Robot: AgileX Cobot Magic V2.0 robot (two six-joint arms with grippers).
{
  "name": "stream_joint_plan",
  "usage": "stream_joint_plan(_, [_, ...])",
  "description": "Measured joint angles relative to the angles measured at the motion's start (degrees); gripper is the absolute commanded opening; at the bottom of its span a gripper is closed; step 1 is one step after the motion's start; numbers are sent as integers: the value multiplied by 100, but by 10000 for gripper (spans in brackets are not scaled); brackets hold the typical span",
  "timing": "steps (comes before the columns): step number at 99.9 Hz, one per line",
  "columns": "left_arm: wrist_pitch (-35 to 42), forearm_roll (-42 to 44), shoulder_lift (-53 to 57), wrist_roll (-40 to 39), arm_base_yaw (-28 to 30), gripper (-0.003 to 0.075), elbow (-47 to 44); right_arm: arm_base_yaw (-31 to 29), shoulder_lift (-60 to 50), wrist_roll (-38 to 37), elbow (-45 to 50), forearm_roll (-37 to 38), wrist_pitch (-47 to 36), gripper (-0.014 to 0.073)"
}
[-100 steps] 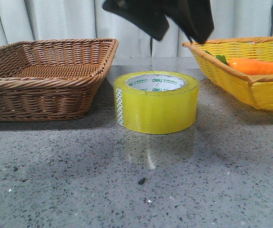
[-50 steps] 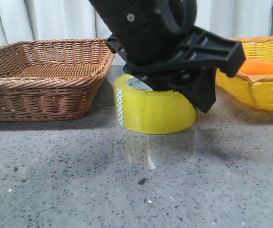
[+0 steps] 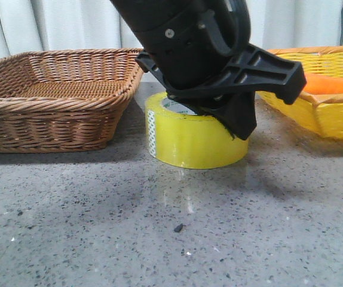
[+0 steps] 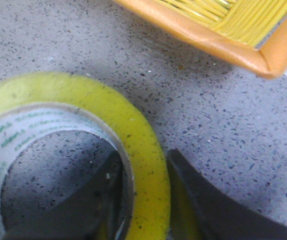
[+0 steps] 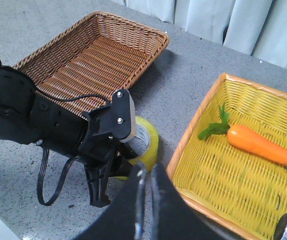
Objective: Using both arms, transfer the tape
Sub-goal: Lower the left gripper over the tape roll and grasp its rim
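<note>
The left hand fills the upper centre of the front view, a black mass lowered onto the tape, and its wrist view shows how it sits: one dark finger is inside the white core and the other is outside against the yellow wall, so the hand straddles the roll's wall with the fingers close on either side, pinching it. The tape stands flat on the grey speckled counter in the middle of the front view, its hole facing up, green lettering visible on the inner core at the lower left of the left wrist view. To the left of the roll in the front view sits a brown wicker basket, close to the tape but not touching it. At the right edge of that view is a yellow basket, also apart from the roll, with an orange carrot lying inside it, green leaves pointing toward the centre of the right wrist view. The right hand shows only at the bottom centre of its own wrist view, held high above the counter, its two dark fingers pressed nearly together with a thin gap between them and nothing in their grip.
</note>
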State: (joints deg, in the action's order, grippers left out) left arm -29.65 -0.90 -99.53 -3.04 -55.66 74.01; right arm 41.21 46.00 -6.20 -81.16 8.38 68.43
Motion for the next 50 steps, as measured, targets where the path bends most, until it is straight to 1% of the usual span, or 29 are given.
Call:
stream_joint_plan(41, [0, -11, 11, 0, 0, -21, 0, 0, 0, 0, 0, 0, -12, -74])
stream_joint_plan(50, [-30, -22, 63, 0, 0, -20, 13, 0, 0, -2, 0, 0, -22, -74])
